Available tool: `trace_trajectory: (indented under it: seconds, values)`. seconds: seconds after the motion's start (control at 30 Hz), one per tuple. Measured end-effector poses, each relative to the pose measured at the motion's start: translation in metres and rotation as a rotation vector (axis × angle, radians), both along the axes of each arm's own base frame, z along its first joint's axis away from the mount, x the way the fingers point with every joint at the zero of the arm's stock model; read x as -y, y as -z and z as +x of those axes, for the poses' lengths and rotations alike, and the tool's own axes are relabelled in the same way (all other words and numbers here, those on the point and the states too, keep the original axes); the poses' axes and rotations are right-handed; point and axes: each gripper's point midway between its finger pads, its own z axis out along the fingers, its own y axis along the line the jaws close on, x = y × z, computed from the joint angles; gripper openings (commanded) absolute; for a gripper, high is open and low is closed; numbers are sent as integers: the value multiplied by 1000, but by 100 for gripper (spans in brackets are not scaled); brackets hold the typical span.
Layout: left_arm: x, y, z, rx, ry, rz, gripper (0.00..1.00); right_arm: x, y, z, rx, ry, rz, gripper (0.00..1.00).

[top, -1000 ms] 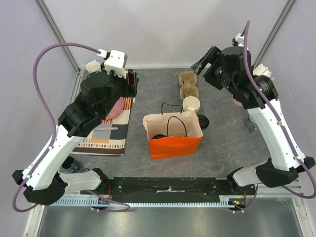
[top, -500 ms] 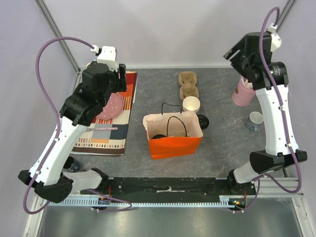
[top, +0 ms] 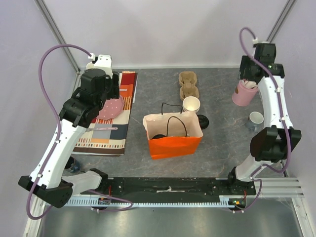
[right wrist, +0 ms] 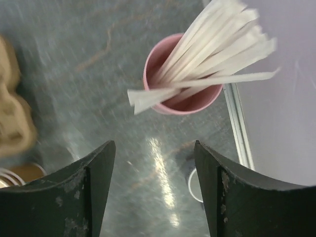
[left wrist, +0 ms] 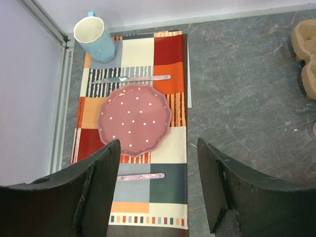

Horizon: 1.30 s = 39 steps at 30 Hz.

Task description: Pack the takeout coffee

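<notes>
Top external: right fingers [right wrist: 94, 192], spread empty like left fingers [left wrist: 101, 187], have swung above the pink straw cup [top: 243, 93]; takeout coffee [top: 159, 136] apparently already inside the orange bag [top: 175, 144].

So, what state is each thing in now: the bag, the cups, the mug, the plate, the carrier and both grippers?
orange bag: upright, mouth open, something dark inside
stack of cups: upright, no lid
cup carrier: empty
blue mug: upright, empty
pink plate: empty
pink cup: upright, holding white sticks
left gripper: jaws open, holding nothing
right gripper: jaws open, holding nothing
</notes>
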Motion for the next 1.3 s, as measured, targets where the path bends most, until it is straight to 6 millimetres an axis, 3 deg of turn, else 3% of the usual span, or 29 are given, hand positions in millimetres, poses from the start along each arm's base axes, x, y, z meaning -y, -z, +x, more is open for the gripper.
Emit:
trace_trajectory:
  seconds: [0.07,0.17,0.3,0.5,0.7,0.83,0.93,1.07,1.3]
  values:
    - [-2,3,-2,-9,-1,6,68,-3,25,-4,-53,-112,-54,62]
    - [-2,8,-2,-22,5,11,67,-2,45,-18,-85,-224,-99,54]
    - [1,14,-2,-41,20,15,66,9,40,-24,-52,-311,-174,49]
    - [3,19,1,-57,28,28,67,13,39,-6,-6,-398,-232,52]
    - [6,51,-2,-132,47,52,68,13,74,17,-56,-473,-234,51]
    - [7,63,-4,-163,57,59,68,13,85,21,-74,-493,-239,50]
    - [8,64,-4,-168,64,57,67,14,85,25,-67,-497,-245,48]
    - [8,65,-4,-170,66,57,67,15,87,30,-60,-504,-261,37]
    - [8,66,-4,-171,66,58,67,9,89,42,-39,-548,-239,36]
